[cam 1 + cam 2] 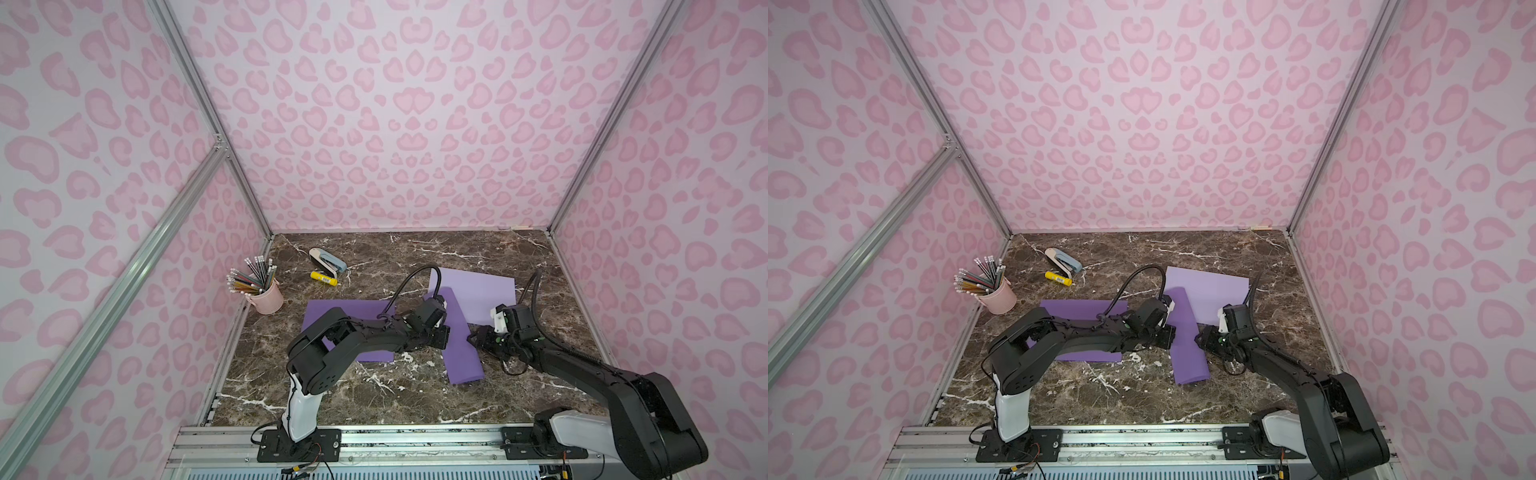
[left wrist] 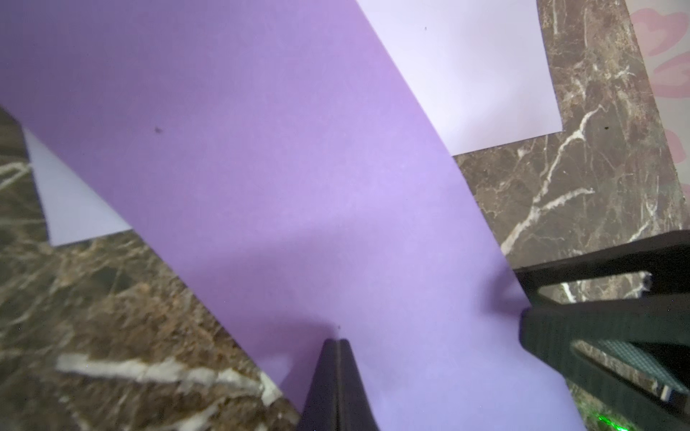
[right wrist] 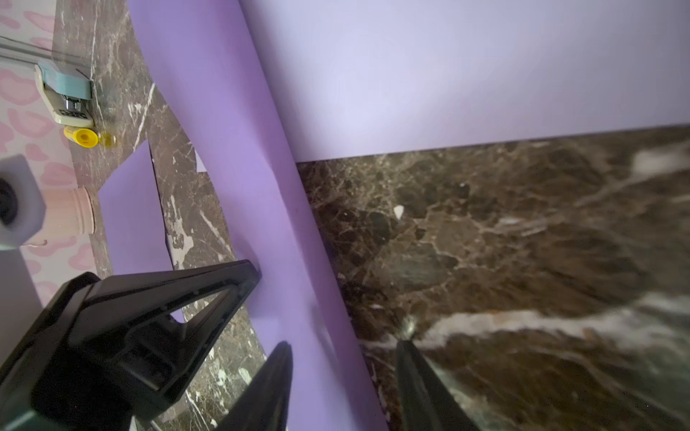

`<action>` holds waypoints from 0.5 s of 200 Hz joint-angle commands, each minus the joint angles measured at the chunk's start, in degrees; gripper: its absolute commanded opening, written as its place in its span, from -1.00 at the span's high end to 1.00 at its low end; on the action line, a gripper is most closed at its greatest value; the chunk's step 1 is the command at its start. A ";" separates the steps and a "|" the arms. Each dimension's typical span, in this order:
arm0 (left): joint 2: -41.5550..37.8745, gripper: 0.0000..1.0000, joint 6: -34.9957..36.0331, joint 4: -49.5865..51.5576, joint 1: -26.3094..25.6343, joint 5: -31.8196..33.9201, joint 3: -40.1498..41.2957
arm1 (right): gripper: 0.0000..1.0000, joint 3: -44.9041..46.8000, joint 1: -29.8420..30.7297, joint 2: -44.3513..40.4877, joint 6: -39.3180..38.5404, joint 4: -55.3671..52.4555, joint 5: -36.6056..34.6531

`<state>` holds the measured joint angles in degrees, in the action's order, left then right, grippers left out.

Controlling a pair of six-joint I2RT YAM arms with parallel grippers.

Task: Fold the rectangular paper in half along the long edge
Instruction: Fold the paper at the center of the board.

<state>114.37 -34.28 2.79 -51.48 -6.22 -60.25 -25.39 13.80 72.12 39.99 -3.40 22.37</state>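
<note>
So the paper (image 1: 463,357) is lying doubled over into a long purple strip just right of the table's (image 1: 374,395) middle, running from the front toward the back. Its far end is resting on top of a lilac sheet (image 1: 478,291) that's sitting toward the back right corner. The left gripper (image 2: 338,343) is reaching in from the left with its jaws pinched together, and in the left wrist view the tips are pointing down onto the strip partway along it, pressing rather than clamping. The right gripper (image 3: 343,345) is coming in from the right side with its jaws standing apart, gripping nothing. In the right wrist view it's straddling the strip's long edge, with one finger over the purple and the other over bare marble, and I can't tell if either tip is actually touching. A second purple sheet (image 1: 353,307) is lying flat left of the middle, partly hidden under the left arm. A pink cup (image 1: 268,299) of pencils is standing at the left edge, and a stapler (image 1: 328,259) and glue stick (image 1: 324,278) are sitting just beside each other toward the back left corner.
</note>
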 commanded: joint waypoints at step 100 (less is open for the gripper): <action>-10.93 0.92 1.45 3.56 -0.02 2.91 2.16 | 0.86 5.17 8.20 0.41 10.57 14.83 4.13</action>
<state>105.62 -33.39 5.34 -51.48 -5.34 -58.89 -21.10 20.53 72.79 46.37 5.76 26.70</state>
